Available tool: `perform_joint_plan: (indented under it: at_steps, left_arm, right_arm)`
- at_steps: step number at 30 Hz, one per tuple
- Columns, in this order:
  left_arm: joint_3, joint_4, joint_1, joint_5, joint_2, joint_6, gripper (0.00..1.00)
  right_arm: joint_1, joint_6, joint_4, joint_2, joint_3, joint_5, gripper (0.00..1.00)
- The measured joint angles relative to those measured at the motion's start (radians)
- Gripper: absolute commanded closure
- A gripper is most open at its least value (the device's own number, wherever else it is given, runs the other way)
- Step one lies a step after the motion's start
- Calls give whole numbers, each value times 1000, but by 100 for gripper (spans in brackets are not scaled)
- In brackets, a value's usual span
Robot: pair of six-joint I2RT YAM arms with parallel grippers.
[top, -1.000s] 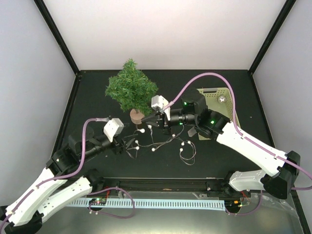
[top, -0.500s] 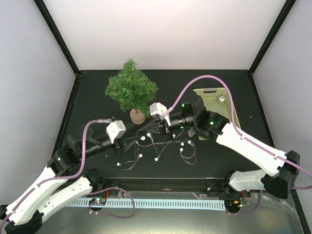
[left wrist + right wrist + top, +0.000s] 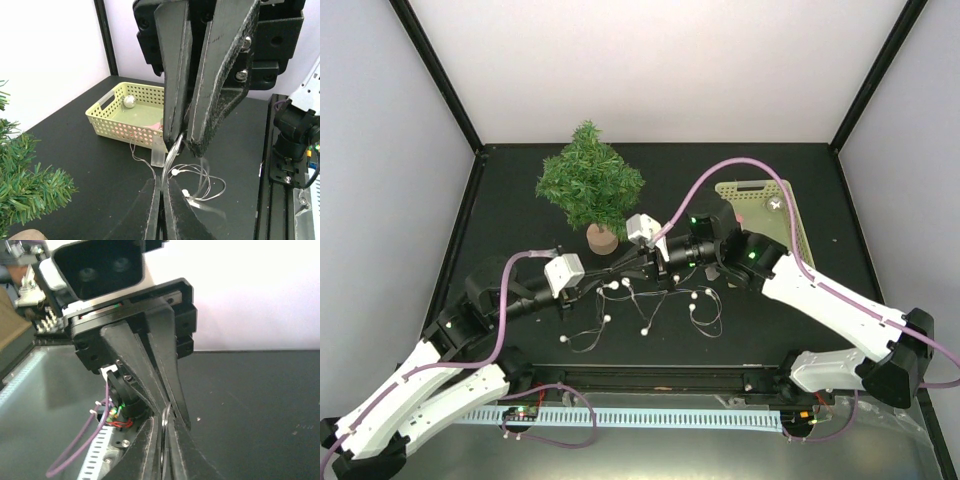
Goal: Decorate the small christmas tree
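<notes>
Black tabletop, white walls | small christmas tree upright, rear left | left gripper — clamped on light string | right gripper — clamped on same string, tips meeting

Bristly tree, matt blk table

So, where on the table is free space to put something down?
Bare table lies along the back wall between the small christmas tree and the basket, and left of the tree. The middle is crowded: left gripper and right gripper pinch the light string.
</notes>
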Motion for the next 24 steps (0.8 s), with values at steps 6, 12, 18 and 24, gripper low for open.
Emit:
perform_joint_plan:
  at_steps: [6,12,18,24]
  left_arm:
    - [-2,-5,0,-66,-4,2,98]
    - [-3,-19,0,-197,-69,2,99]
    - [-19,-13,0,-290,-121,2,98]
    - [-16,-23,0,-455,-166,0,98]
  right_arm:
    - [1,94,-23,-41,-37,162,68]
    - [4,312,-118,-193,-166,565,69]
    - [4,522,-313,-185,-253,904,75]
    - [-6,641,-421,-135,-322,1051,74]
